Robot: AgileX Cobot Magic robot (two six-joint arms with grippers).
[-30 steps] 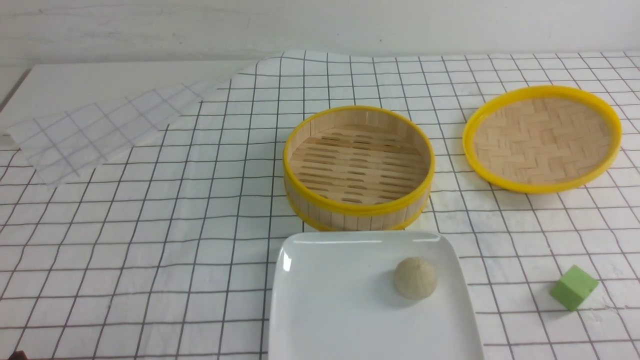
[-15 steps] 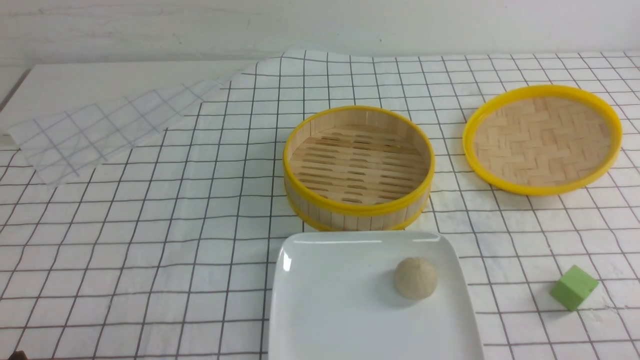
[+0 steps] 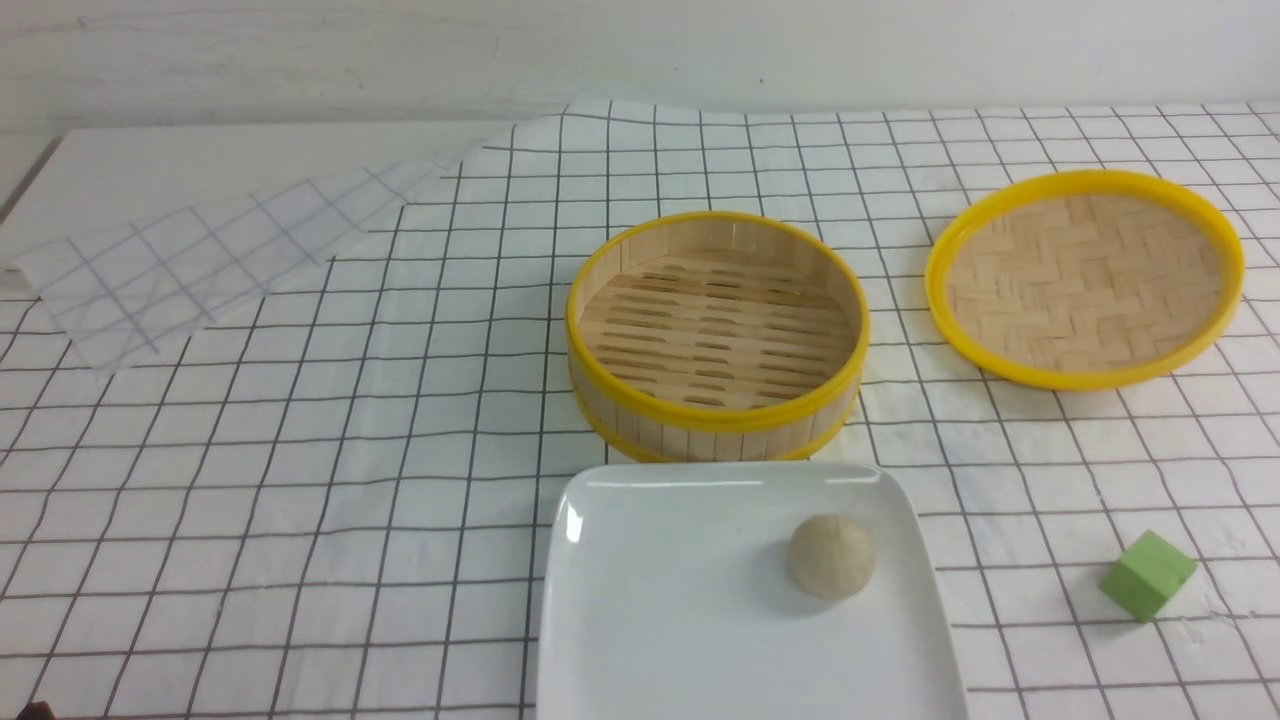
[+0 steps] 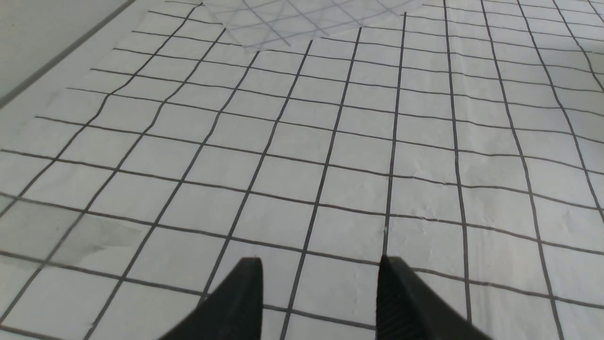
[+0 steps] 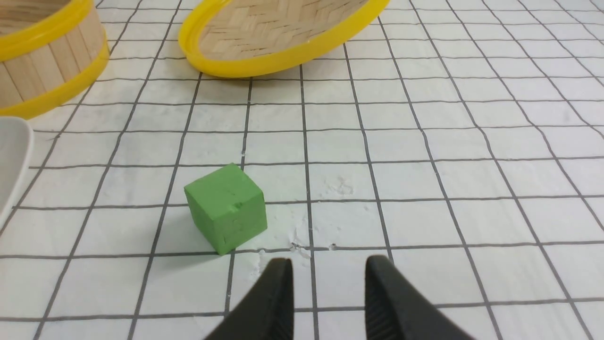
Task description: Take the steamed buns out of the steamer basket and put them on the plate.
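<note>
One beige steamed bun (image 3: pixel 830 556) rests on the right half of the white square plate (image 3: pixel 650 600) at the front of the table. Directly behind the plate stands the bamboo steamer basket (image 3: pixel 716 335), its slatted floor bare. Neither arm shows in the front view. My left gripper (image 4: pixel 321 264) hovers open over bare checked cloth, nothing between its fingers. In the right wrist view my right gripper (image 5: pixel 328 265) is open and empty, just short of the green cube (image 5: pixel 226 208); the basket (image 5: pixel 42 52) and a plate corner (image 5: pixel 12 156) show at that view's edge.
The shallow woven yellow-rimmed lid (image 3: pixel 1085 277) lies right of the basket. A green cube (image 3: pixel 1147 575) sits right of the plate. A checked cloth covers the table, with a folded-over flap (image 3: pixel 200 265) at the back left.
</note>
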